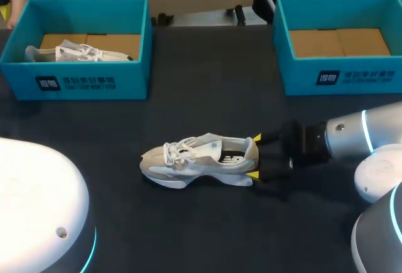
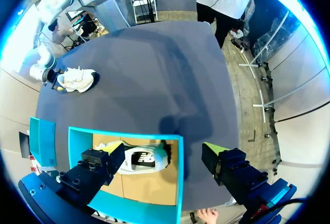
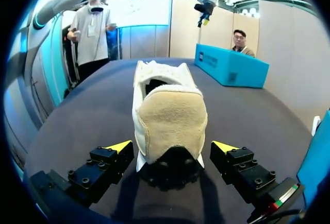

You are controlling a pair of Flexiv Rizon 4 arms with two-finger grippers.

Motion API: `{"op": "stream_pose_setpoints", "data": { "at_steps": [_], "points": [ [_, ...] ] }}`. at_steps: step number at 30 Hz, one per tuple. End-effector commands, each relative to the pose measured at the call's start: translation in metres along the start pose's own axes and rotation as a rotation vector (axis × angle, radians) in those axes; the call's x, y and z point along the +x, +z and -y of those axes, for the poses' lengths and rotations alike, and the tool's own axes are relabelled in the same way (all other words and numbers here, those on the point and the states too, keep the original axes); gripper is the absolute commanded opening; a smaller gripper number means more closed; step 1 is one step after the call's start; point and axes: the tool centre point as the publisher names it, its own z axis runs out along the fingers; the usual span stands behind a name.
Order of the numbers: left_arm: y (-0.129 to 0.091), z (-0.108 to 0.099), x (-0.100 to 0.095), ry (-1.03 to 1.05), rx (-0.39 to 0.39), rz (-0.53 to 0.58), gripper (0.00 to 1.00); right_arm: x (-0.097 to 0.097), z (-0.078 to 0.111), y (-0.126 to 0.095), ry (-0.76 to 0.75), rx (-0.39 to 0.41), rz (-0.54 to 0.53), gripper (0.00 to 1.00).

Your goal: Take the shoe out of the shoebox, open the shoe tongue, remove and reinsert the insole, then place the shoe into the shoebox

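Heel of the white-and-beige mesh sneaker (image 1: 201, 159) sits between my right gripper's (image 1: 254, 157) released fingers (neither touches it), apart from the teal cardboard shoebox (image 1: 125, 83); my left gripper (image 2: 166, 152) hangs spread above that shoebox.

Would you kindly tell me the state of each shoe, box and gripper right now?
Left shoebox: open, one shoe inside.
Right shoebox: open, no shoe inside.
Boxed shoe: lying inside the left shoebox.
Table shoe: out of the boxes, upright on its sole.
Left gripper: open, above the left shoebox.
Right gripper: open, flanking the table shoe's heel without touching.
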Motion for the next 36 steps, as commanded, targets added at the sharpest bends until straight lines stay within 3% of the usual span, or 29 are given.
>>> {"op": "stream_pose_setpoints", "data": {
  "at_steps": [1,29,31,34,35,36],
  "points": [
    [0.000,0.001,0.000,0.001,-0.002,-0.002,1.00,0.000,-0.001,0.014,0.000,-0.007,-0.001,1.00],
    [0.000,0.001,0.000,0.001,-0.002,-0.002,1.00,0.000,-0.003,0.054,0.006,-0.029,-0.083,0.98],
    [0.000,0.001,0.000,0.001,-0.002,-0.002,1.00,0.000,-0.001,0.055,0.008,-0.033,-0.082,0.53],
    [0.000,0.001,0.000,0.001,-0.002,-0.002,1.00,0.001,0.000,0.057,0.012,-0.037,-0.082,0.18],
    [0.000,0.001,0.000,0.001,-0.002,-0.002,1.00,0.002,0.000,0.058,0.012,-0.038,-0.083,0.00],
    [0.000,0.001,0.000,0.001,-0.002,-0.002,1.00,0.002,0.000,0.058,0.011,-0.039,-0.084,0.00]
  ]
}}
